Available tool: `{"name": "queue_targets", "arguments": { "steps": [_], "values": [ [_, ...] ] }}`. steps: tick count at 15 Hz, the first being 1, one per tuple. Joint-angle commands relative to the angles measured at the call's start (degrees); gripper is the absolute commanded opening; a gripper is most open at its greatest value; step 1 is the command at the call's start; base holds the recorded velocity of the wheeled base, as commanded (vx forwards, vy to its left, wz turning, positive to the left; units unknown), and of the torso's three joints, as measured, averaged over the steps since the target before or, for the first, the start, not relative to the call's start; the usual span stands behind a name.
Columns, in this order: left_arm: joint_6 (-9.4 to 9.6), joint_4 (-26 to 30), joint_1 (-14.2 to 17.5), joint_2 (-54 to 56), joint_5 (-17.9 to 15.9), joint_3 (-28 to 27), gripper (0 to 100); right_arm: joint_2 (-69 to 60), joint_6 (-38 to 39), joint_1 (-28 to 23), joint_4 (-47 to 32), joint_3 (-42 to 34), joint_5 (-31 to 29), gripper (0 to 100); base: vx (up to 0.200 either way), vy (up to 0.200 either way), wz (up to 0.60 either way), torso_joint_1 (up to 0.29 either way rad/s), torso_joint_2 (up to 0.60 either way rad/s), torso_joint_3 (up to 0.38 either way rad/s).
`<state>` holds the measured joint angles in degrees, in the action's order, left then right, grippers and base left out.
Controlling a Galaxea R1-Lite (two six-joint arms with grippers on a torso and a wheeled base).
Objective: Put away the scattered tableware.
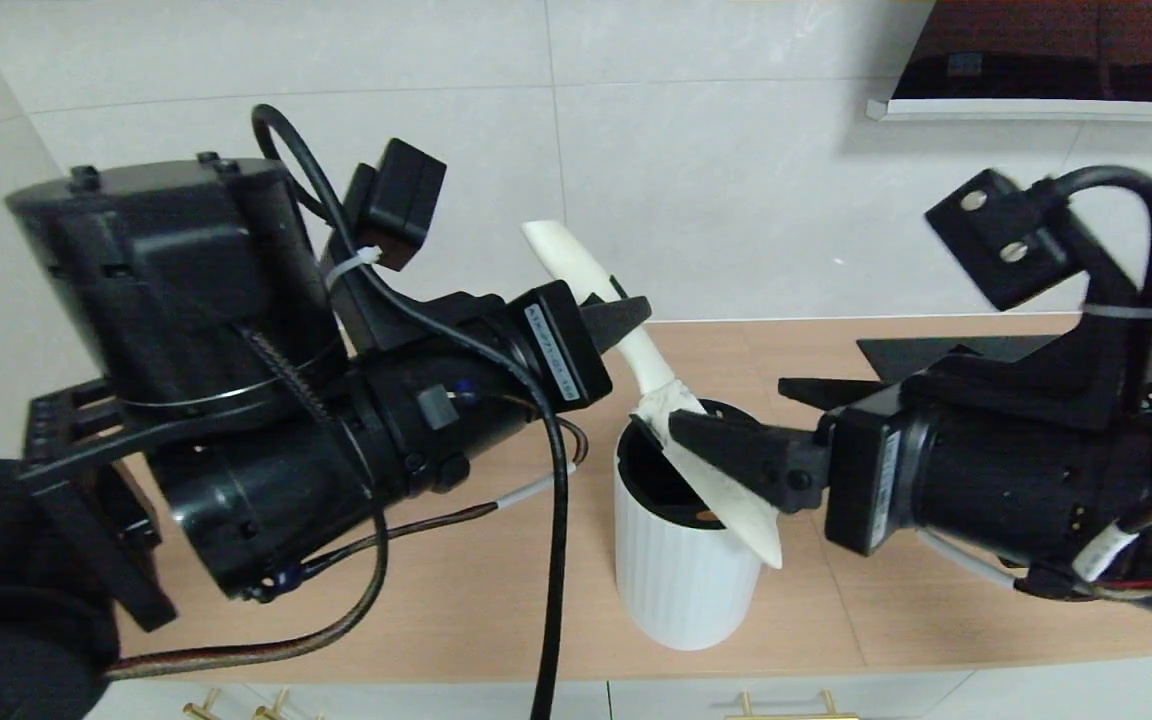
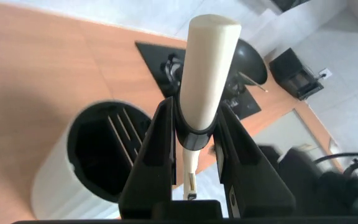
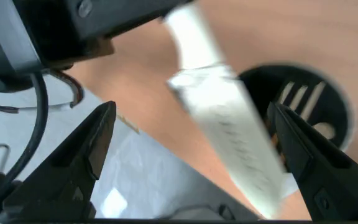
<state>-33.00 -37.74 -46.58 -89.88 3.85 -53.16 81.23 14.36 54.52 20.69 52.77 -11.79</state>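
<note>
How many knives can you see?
1. The white knife with a cream handle is gripped by the left hand, blade slanting over the white ribbed cup. Others may hide inside it.

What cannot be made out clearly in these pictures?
1. Head view: the middle of the white-handled knife is covered by the left pincer.
2. Left wrist view: pale strips inside the white ribbed cylindrical holder sit in dark shadow; their kind is unclear.
3. Right wrist view: the knife blade between the fingers of the open right pincer is blurred.

White label [image 1: 548, 352] on left end effector [image 1: 626, 318], print too small to read
</note>
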Motion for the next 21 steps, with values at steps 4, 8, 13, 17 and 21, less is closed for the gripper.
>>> {"name": "queue_targets", "arguments": {
  "steps": [4,8,13,17,21],
  "values": [
    [8.83,17.5,0.3,6.8,2.8,-12.1,0,-7.4,-2.4,-8.5,-0.3,1.0,0.5,100,0.0,0.0,0.0,0.0,0.0,0.0],
    [10.68,36.5,-1.6,2.7,15.2,-30.4,0,-7.0,-2.4,-12.6,-0.3,1.3,2.5,100,0.0,0.0,0.0,0.0,0.0,0.0],
    [12.96,39.6,-4.5,-7.2,31.2,-40.1,0,-6.6,-2.4,-14.9,-0.4,1.7,2.8,100,0.0,0.0,0.0,0.0,0.0,0.0],
    [14.54,39.3,-6.3,-9.0,32.5,-40.3,0,-5.2,-2.4,-14.9,-0.3,1.5,2.8,100,0.0,0.0,0.0,0.0,0.0,0.0],
    [15.33,38.4,-6.3,-11.3,33.1,-40.3,0,-4.8,-2.4,-15.7,-0.3,1.5,2.8,100,0.0,0.0,0.0,0.0,0.0,0.0]
  ]
}}
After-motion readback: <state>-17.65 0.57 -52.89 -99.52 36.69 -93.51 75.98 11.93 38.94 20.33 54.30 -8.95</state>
